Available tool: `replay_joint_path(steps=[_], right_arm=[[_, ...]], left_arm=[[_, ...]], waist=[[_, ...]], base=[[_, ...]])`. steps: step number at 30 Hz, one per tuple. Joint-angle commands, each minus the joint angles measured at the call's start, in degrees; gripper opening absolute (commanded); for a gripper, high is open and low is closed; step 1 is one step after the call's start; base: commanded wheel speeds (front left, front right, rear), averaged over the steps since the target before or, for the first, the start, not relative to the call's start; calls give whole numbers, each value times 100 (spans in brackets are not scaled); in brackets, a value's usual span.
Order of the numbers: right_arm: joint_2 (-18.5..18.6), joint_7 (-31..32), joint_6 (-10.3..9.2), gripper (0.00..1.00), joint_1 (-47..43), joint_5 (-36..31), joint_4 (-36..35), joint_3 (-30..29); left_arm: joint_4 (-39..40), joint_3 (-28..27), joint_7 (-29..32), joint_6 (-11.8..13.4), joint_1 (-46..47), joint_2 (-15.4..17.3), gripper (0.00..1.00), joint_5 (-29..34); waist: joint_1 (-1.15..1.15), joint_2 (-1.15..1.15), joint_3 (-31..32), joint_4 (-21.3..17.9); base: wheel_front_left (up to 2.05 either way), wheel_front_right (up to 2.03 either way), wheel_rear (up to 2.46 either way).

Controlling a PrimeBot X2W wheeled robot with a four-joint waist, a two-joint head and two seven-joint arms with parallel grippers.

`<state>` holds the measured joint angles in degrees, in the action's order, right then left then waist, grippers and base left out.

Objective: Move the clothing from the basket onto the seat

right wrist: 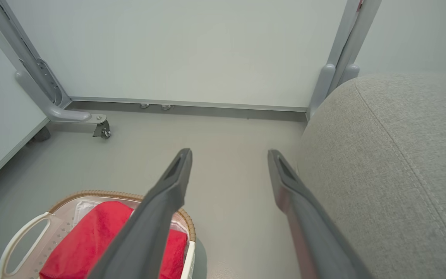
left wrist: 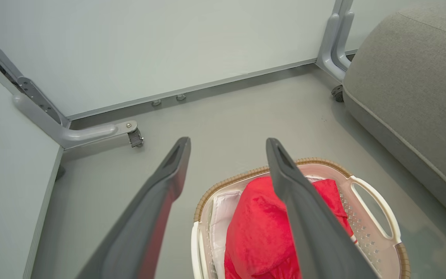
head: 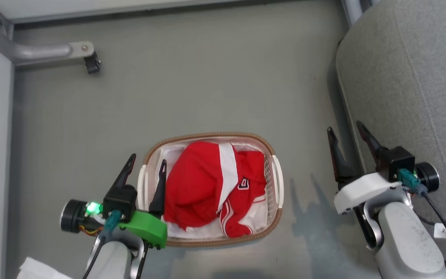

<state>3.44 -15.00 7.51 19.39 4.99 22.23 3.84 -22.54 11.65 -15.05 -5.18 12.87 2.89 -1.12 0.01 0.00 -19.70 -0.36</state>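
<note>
Left gripper (head: 148, 159) splayed empty by the basket (head: 207, 136)'s left rim, clothing (head: 203, 182) piled inside; right gripper (head: 344, 127) splayed empty beside the seat (head: 420, 77).

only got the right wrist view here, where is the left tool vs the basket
Observer: The left tool is open above the basket's left end, one finger over the floor, the other over the inside.
Operator: holding anything
Observer: No, nothing is between its fingers. The clothing lies in the basket below it.
Operator: i just see red, any markings
Observer: The head view shows a white band across it and a black-and-white lettered patch.
</note>
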Motion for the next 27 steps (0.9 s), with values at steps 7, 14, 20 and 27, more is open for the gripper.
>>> replay_joint_path(steps=[7, 14, 20, 27], right_arm=[[-30, -26, -4, 100, 433, 119, -28, 196], [-40, -26, -4, 100, 643, 175, -69, 372], [-41, -26, -4, 100, 757, 289, -115, 519], [-42, -26, -4, 100, 866, 346, -100, 577]], left_arm=[[-811, 316, -15, -107, 785, 19, 100, -104], [-1500, 837, -14, -177, 1312, 19, 100, -535], [-2027, 1399, -15, -215, 1683, 22, 100, -788], [-2418, 1754, -14, -224, 1998, 20, 100, -938]], waist=[[-1, 0, -1326, -427], [-1, 0, -1749, -591], [-1, 0, -2005, -717], [-1, 0, -2267, -857]], base=[[0, 0, 0], [0, 0, 0], [0, 0, 0], [0, 0, 0]])
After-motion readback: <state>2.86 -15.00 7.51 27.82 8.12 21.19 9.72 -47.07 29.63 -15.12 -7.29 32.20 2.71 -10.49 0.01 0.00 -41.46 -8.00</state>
